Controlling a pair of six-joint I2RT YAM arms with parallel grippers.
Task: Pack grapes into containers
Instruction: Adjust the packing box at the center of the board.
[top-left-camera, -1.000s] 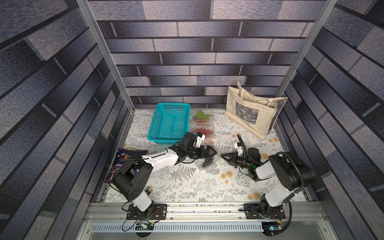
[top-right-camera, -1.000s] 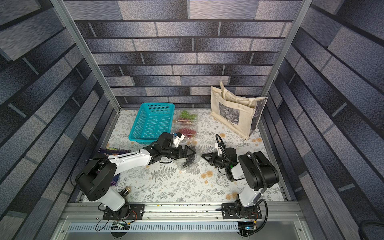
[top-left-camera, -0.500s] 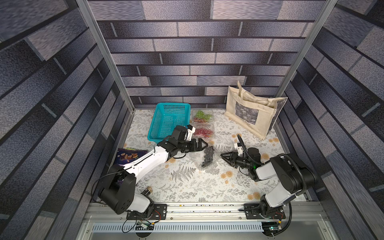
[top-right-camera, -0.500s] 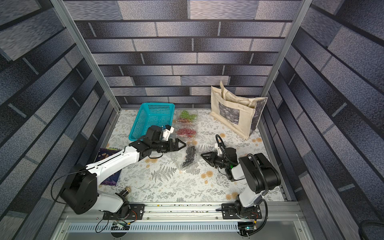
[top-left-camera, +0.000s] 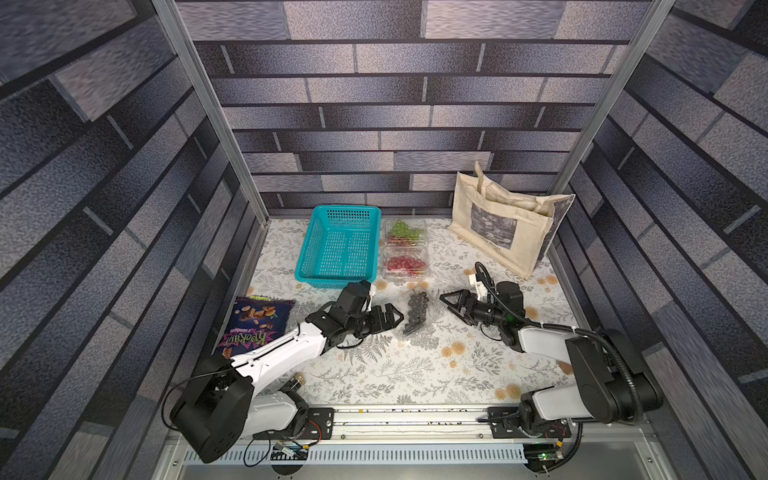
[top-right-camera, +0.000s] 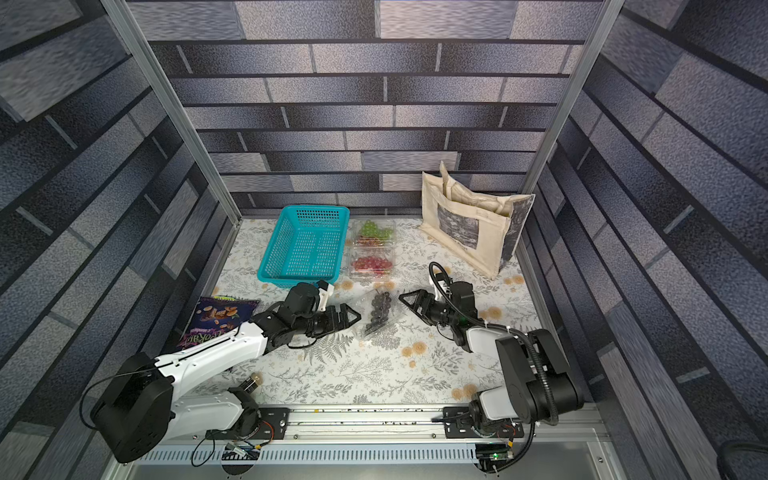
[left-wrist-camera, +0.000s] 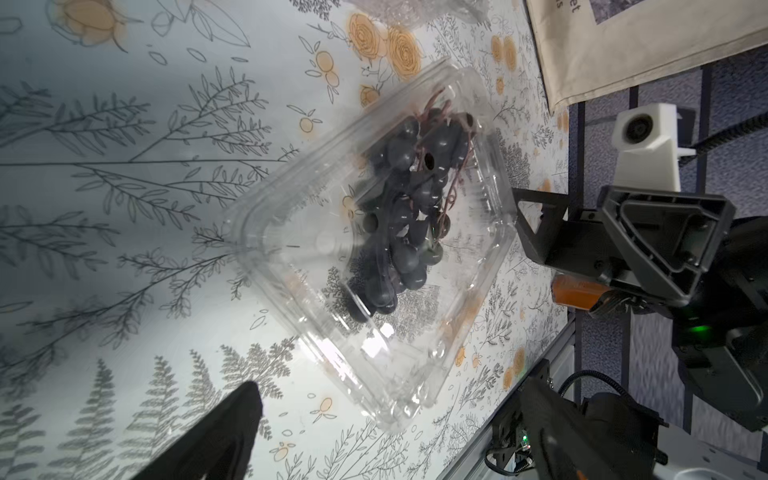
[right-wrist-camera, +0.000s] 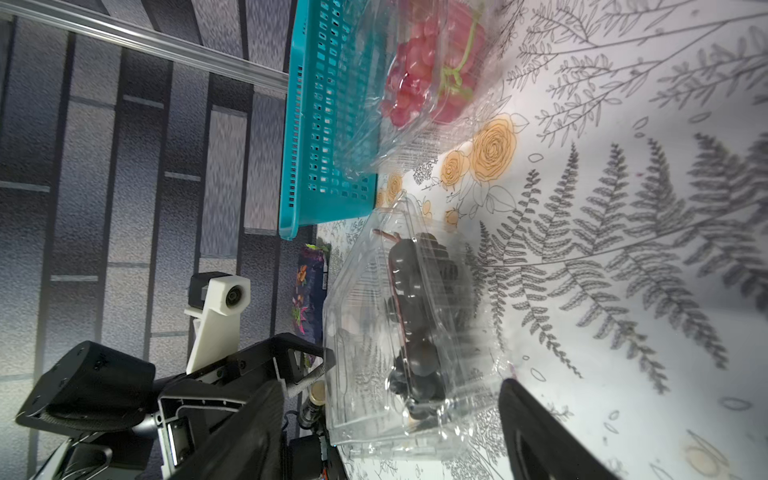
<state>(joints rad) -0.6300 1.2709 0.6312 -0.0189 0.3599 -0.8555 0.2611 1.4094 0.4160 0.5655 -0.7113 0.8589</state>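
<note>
**Risks.** The container (left-wrist-camera: 291, 249) of black grapes (top-left-camera: 417, 309) lies at centre frame in both top views, skewed on the counter (top-left-camera: 415, 374), between the two grippers.
- Its lid appears down over the bunch, but I cannot tell whether it is latched. If it is not, a lift by the lid edge could spring it open and spill the grapes.
- The plastic looks thin and light. A push from one side alone would likely slide or spin it rather than seat it, and a hard squeeze could buckle the walls and bruise the fruit.
- The grippers face each other across a narrow gap. Closing in together risks a finger-to-finger strike.

**Grippers.**
- The left gripper (top-left-camera: 392, 318) sits just left of the container with its jaws spread wide and nothing held. One finger (left-wrist-camera: 216, 436) shows at the lower left of the left wrist view, clear of the plastic.
- The right gripper (top-left-camera: 452, 308) sits just right of the container, also spread and holding nothing. In the right wrist view its fingers (right-wrist-camera: 249, 432) flank the container's near end. I cannot tell whether a tip touches the rim.

**Other stock.** Two more containers lie at upper centre beside the empty basket (top-left-camera: 345, 209), one with green and red grapes (top-left-camera: 401, 227) and one with red grapes (top-left-camera: 405, 264). The tote (top-left-camera: 498, 224) stands at upper right and a snack bag (top-left-camera: 253, 324) lies at left, both well apart from the work.
</note>
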